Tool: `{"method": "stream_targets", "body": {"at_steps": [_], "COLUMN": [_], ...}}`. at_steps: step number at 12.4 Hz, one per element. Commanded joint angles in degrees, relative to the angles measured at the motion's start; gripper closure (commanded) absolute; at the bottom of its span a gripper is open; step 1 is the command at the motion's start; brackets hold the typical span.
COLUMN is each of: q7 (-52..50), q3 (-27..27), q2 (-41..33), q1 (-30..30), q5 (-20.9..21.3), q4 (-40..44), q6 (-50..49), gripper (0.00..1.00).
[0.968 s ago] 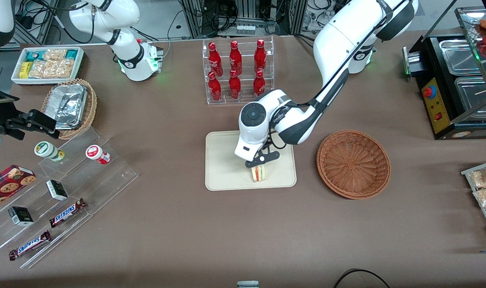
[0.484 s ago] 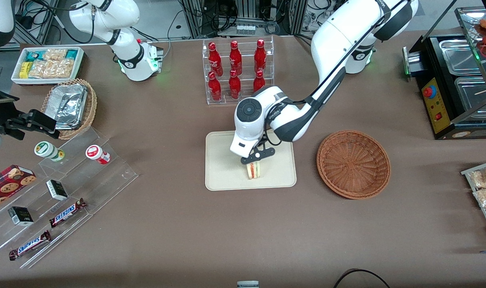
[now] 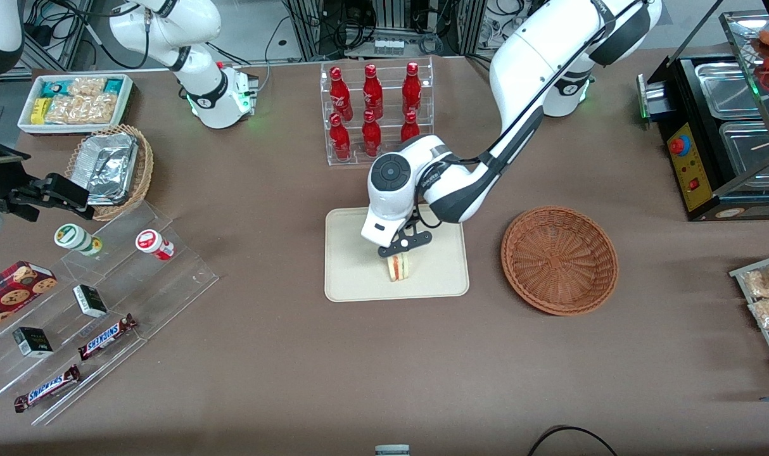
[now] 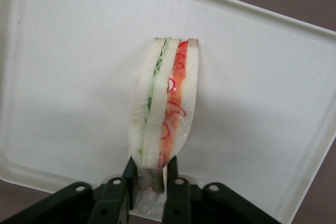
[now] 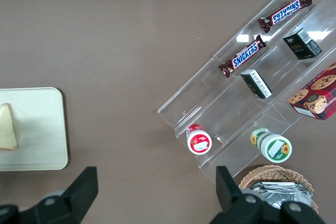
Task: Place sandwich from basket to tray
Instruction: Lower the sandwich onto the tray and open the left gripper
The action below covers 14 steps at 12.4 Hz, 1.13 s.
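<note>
Cream-beige plastic fills the wrist camera's picture: the tray (image 4: 63, 77) lies under the sandwich (image 4: 164, 103), which stands on edge with its red and green filling layers facing the lens. The gripper (image 4: 149, 174) pinches the wedge at one end, both fingers (image 4: 129, 174) pressed against the bread. From the front, the gripper (image 3: 402, 244) hangs over the middle to far part of the tray (image 3: 353, 278), with the sandwich (image 3: 398, 267) at or just above the surface; I cannot tell whether it touches.

The step in hand appears to be the set-down. Done well, it means lowering until the bread bears on the tray, then parting the fingers gently and rising straight up, so the narrow wedge neither tips nor clings to a pad. The spot is well inside the rim, so no shift sideways seems needed.

The wicker basket (image 3: 559, 259) sits beside the tray toward the working arm's end, with nothing in it. A clear rack of red bottles (image 3: 375, 114) stands farther from the camera, near the arm's elbow; nothing blocks a straight lift.
</note>
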State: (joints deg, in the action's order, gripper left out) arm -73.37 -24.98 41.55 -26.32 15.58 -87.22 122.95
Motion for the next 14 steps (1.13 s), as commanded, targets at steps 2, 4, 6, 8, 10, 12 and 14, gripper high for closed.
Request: {"method": "stream_targets", "body": {"at_steps": [2, 4, 6, 8, 10, 12, 14], "q7": [-1.4, -0.7, 2.6, 9.5, 10.5, 10.7, 12.0], "q3": [-0.2, 0.0, 0.2, 0.5, 1.2, 1.2, 1.2], "q2": [-1.5, -4.8, -8.0, -10.8, -12.9, -14.6, -15.2], "q1": [-0.3, -0.2, 0.7, 0.8, 3.0, 5.8, 8.8], "q5": [0.9, 1.3, 1.3, 1.4, 1.3, 1.3, 1.3], "q4": [1.2, 1.5, 2.1, 1.6, 1.7, 1.4, 1.2], "q6": [-0.9, -4.0, -8.0, -13.0, -18.0, -22.1, -23.5], "gripper": [0.00, 0.00, 0.00, 0.00, 0.00, 0.00, 0.00]}}
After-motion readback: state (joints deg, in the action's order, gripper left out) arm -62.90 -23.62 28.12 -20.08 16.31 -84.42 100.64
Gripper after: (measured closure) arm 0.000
